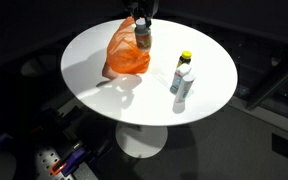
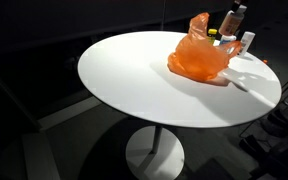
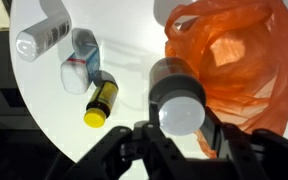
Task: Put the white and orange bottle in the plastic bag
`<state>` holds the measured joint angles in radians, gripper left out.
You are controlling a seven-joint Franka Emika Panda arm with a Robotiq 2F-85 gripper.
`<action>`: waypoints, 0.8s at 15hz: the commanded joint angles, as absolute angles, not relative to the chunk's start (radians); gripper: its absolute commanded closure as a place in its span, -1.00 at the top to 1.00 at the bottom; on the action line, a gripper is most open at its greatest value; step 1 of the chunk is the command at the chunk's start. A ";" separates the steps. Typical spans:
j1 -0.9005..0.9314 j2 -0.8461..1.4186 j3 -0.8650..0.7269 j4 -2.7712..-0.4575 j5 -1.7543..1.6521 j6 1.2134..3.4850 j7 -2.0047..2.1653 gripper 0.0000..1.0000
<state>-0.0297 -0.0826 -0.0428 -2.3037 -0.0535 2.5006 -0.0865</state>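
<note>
Plastic bag on the table, raised bottle above the bag's edge, three small bottles clustered on the table beside the bag, apart from it.

A round white table on 1 pedestal carries an orange plastic bag toward one edge. Near the bag stand 3 close-grouped items: a yellow-capped bottle, a white and blue container and a grey-white bottle.

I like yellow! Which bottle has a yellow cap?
The small dark bottle on the table. The held bottle and the two pale ones show no yellow.
</note>
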 commanded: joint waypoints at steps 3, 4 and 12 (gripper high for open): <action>-0.014 -0.065 -0.028 -2.305 -0.052 2.561 -0.134 -0.61; -0.007 -0.055 -0.023 -2.303 -0.042 2.581 -0.145 -0.61; 0.028 0.053 0.019 -2.299 0.088 2.710 -0.213 -0.61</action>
<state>0.0266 0.0166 0.0043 -2.3068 0.0120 2.6695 -0.1498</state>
